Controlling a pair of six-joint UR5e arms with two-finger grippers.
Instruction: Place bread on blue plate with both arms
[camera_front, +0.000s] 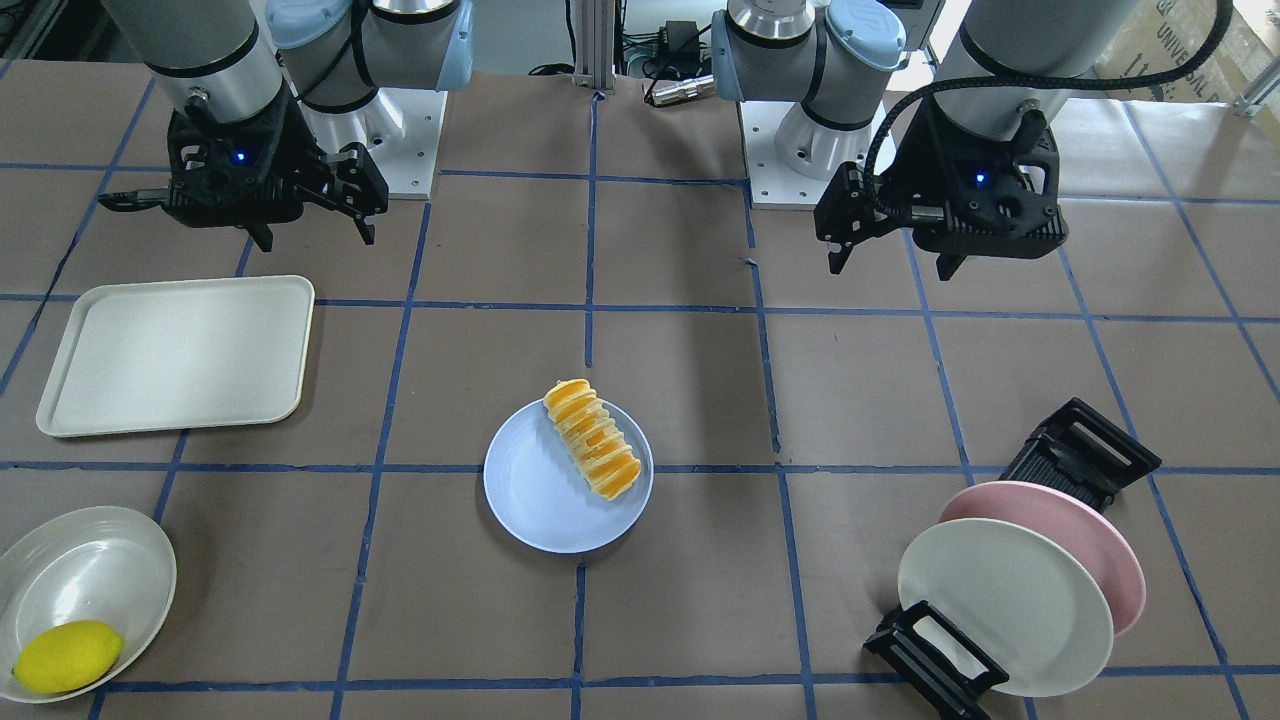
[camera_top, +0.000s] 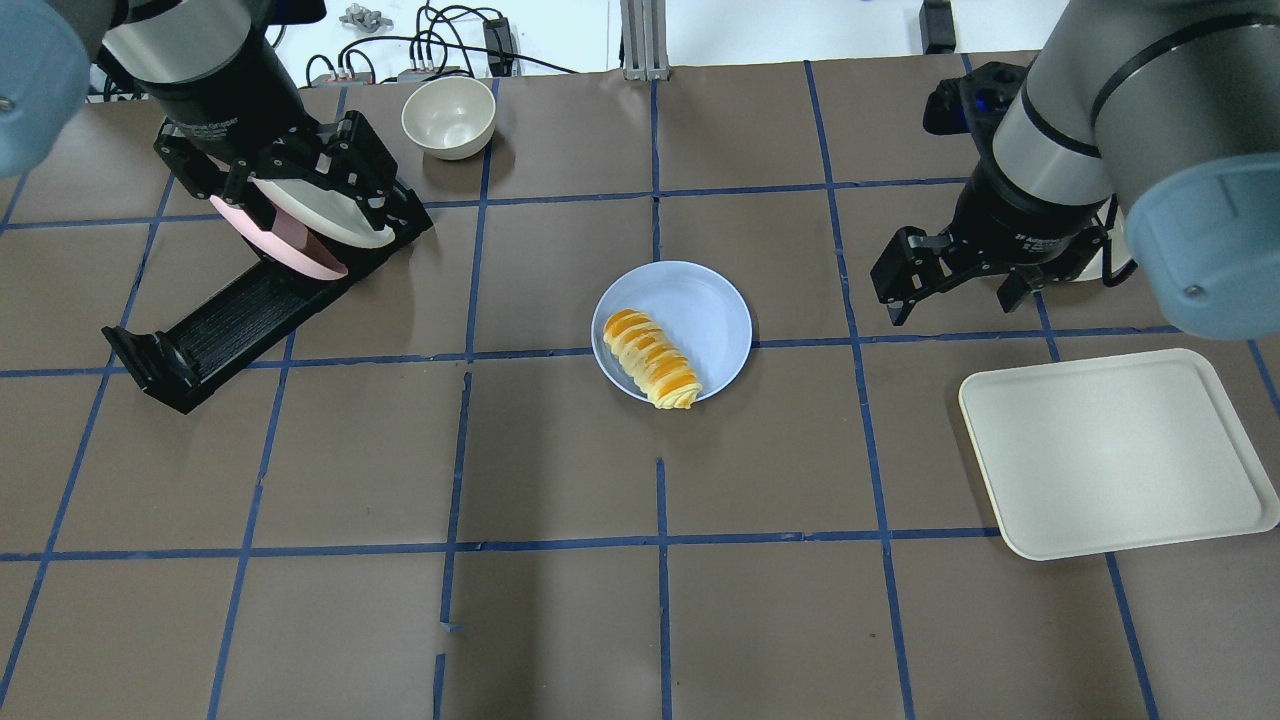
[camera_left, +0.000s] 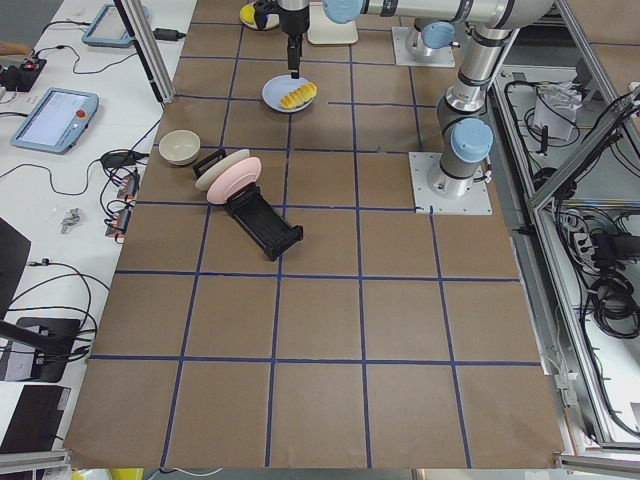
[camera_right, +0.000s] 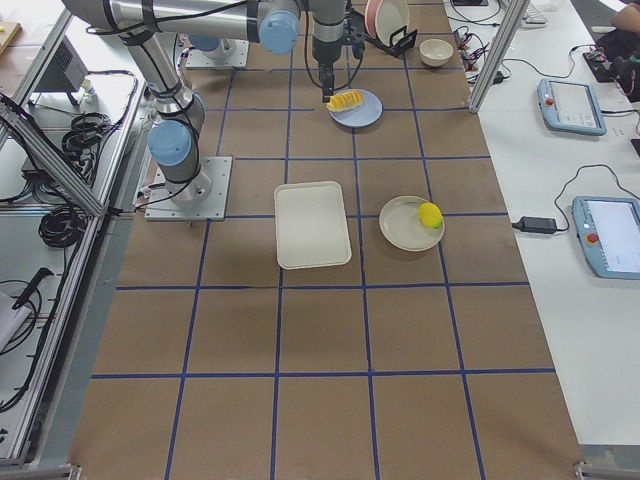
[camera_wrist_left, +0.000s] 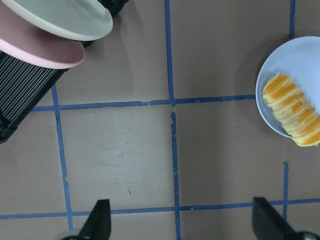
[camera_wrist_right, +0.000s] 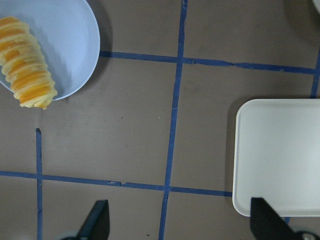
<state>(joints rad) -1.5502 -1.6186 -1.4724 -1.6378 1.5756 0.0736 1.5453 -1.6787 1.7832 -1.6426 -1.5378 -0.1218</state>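
The striped bread (camera_front: 592, 440) lies on the blue plate (camera_front: 540, 500) at the middle of the brown-papered table (camera_front: 680, 600), set along the plate's robot-side edge with 1 end poking just past the rim. Both arms hang above the table on either side, well apart from the roll, which sits between them and further out from the robot's base.

The left gripper (camera_front: 893, 262) has its jaws spread wide and holds nothing. In its wrist view the 2 black fingers (camera_wrist_left: 100, 222) frame bare table, and the plate and bread sit off at the right edge. The right gripper (camera_front: 315, 235) is likewise wide open and empty. Its fingers (camera_wrist_right: 97, 220) also straddle bare table, with the bread in the upper-left corner of its wrist view.

A cream tray (camera_front: 175, 355) lies flat on the robot's right side. Beyond it a yellow lemon (camera_front: 65, 655) rests in an oval white bowl (camera_front: 90, 570). On the robot's left a black rack (camera_front: 1080, 450) holds a pink plate (camera_front: 1090, 530) and a cream plate (camera_front: 1000, 600) leaning on edge.
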